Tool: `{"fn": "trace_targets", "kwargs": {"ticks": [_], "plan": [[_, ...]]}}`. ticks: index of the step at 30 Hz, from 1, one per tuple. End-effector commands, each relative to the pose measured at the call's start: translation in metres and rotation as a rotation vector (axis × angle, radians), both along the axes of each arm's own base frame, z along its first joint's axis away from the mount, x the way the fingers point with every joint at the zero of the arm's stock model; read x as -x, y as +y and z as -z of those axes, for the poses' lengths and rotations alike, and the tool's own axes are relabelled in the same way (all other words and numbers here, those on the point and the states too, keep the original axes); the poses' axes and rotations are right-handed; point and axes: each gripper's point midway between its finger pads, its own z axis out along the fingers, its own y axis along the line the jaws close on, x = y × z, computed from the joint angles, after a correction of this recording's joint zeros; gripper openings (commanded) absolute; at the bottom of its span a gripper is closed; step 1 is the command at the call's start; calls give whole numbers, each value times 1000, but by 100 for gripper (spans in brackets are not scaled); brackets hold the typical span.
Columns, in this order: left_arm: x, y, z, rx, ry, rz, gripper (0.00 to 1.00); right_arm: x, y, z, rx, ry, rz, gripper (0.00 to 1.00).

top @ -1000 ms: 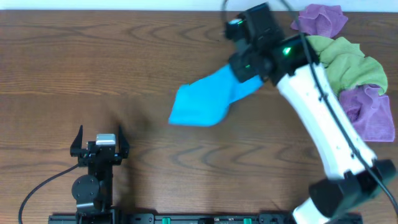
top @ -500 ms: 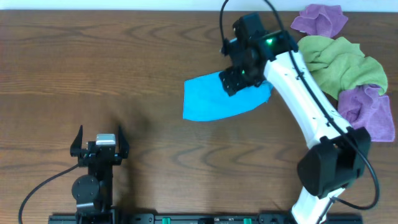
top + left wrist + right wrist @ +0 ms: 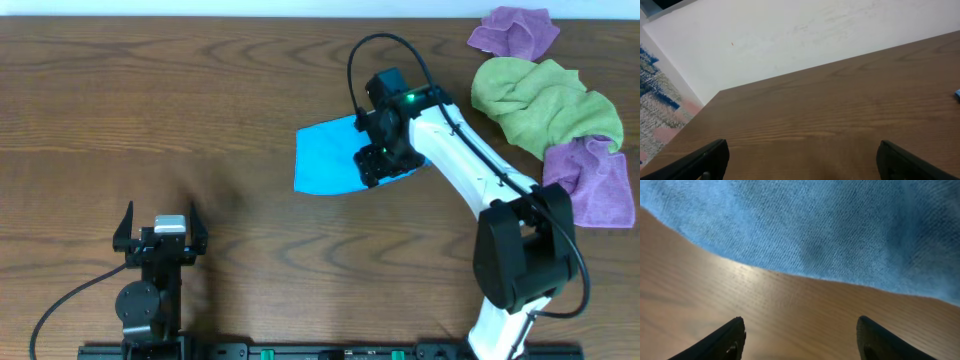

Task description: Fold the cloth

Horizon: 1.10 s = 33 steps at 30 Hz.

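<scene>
The sky-blue cloth (image 3: 325, 158) lies flat on the wooden table, right of centre, its right part hidden under my right arm. My right gripper (image 3: 369, 168) hovers over the cloth's right near edge. In the right wrist view the cloth (image 3: 820, 225) fills the top, and my right gripper (image 3: 801, 324) stands open over bare wood with nothing between its fingers. My left gripper (image 3: 160, 212) rests open at the near left, far from the cloth. In the left wrist view my left gripper (image 3: 802, 147) is wide and empty; a sliver of the cloth (image 3: 957, 93) shows at the right edge.
A lime-green cloth (image 3: 540, 100) is heaped at the back right, with one purple cloth (image 3: 515, 30) behind it and another (image 3: 592, 182) in front of it. A white wall (image 3: 790, 45) rises past the table's far edge.
The right gripper has let go of the cloth, which went from bunched and lifted to lying flat. The right arm has then drawn toward the near side. The left arm has not moved.
</scene>
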Motion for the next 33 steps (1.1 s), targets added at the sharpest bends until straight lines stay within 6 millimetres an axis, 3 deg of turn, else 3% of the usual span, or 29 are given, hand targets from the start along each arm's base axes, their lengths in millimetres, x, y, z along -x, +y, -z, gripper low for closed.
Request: {"fn": "trace_targets", "kwargs": {"ticks": [1,4,22,29,33], "plan": [[2,1,19,-8,70,-6,95,2,-5,13,-3,15,38,67],[2,1,19,-8,70,-6,95,2,-5,23,-9,2,39,61],[2,1,19,-8,70,-6,95,-20,1,59,-18,-66,-31,54],[2,1,19,-8,70,-6,95,-21,2,71,-14,-54,-31,27],[2,1,19,-8,70,-6,95,-22,2,75,-13,-50,-31,1]]}}
